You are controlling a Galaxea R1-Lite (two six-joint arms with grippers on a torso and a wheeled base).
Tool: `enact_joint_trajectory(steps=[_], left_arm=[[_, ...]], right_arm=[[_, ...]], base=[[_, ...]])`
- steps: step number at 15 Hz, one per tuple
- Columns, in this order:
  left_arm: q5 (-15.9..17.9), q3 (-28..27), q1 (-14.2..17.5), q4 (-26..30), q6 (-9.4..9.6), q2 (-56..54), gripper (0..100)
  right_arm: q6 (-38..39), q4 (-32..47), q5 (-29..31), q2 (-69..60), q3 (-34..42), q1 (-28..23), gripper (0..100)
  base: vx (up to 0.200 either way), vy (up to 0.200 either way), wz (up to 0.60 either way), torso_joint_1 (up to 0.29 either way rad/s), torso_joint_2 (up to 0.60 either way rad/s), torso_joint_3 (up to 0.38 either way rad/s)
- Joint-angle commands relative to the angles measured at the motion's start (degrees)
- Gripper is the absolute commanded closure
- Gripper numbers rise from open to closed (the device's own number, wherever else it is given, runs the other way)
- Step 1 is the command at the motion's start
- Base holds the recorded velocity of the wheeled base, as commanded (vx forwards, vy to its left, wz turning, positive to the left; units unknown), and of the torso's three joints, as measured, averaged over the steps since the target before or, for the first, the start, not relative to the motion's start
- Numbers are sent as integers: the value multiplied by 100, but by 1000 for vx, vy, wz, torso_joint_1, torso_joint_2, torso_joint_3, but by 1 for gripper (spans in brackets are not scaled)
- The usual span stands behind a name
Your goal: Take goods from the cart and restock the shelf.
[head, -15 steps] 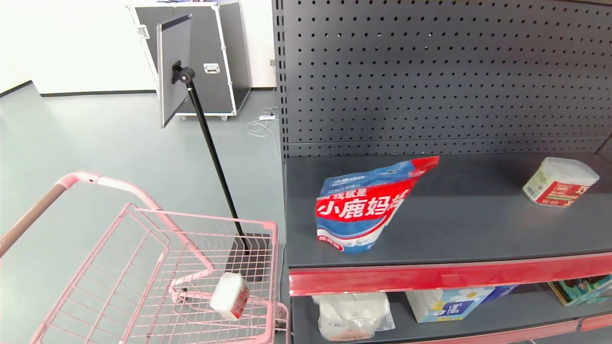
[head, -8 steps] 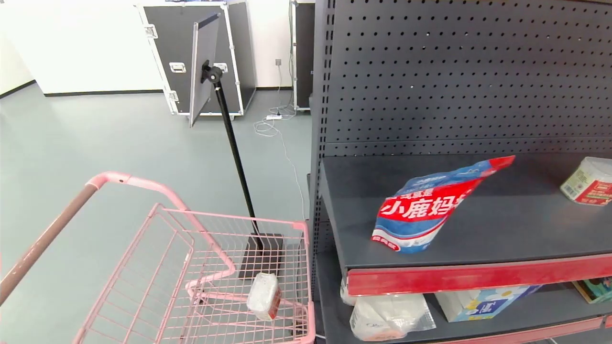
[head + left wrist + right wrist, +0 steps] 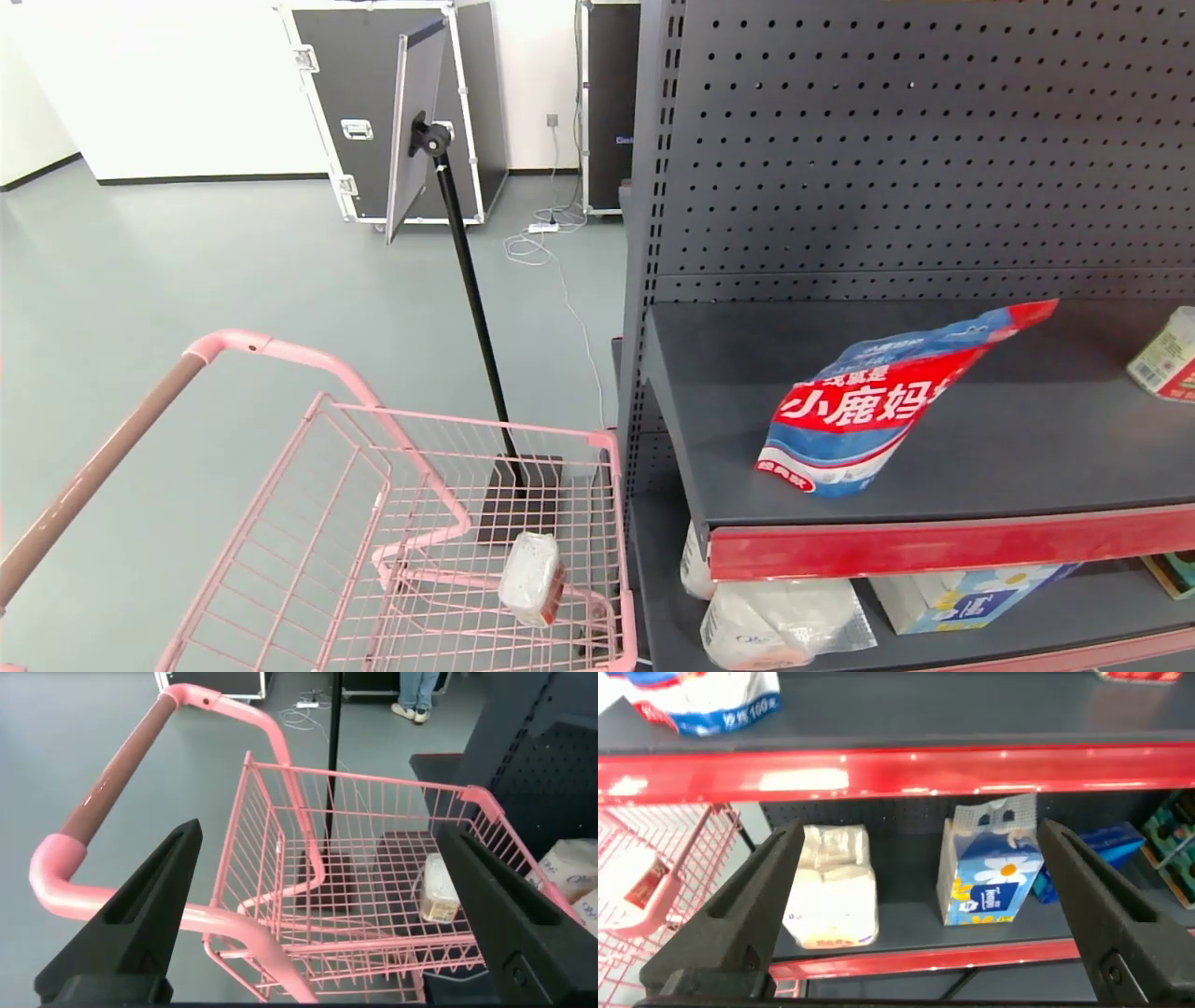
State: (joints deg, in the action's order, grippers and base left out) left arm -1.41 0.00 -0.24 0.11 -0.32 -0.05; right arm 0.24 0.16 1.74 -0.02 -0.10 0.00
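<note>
The white pack (image 3: 532,579) lies in the pink cart (image 3: 597,439), in the corner next to the shelf (image 3: 934,541); the red-and-blue pouch (image 3: 887,401) leans on the shelf board, with the tub (image 3: 1167,359) well apart at the right; all show further right than a second ago, because the camera swung, and the goods are unmoved; the left gripper (image 3: 320,831) is spread wide above the cart; the right gripper (image 3: 920,829) is spread wide before the lower shelf; both hold nothing.
</note>
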Motion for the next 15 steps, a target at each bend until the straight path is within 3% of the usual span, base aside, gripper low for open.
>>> enact_joint_trajectory(steps=[1,7,15], left_arm=[[-8,0,-2,-2,-3,5,0],[1,0,-2,7,-3,5,0],[1,0,-2,7,5,5,0]], right_arm=[[2,2,1,2,1,0,0],[20,2,1,2,1,0,0],[11,2,10,2,1,0,0]], base=[[0,0,0,-119,354,207],[0,0,0,-146,388,238],[0,0,0,-174,531,357]])
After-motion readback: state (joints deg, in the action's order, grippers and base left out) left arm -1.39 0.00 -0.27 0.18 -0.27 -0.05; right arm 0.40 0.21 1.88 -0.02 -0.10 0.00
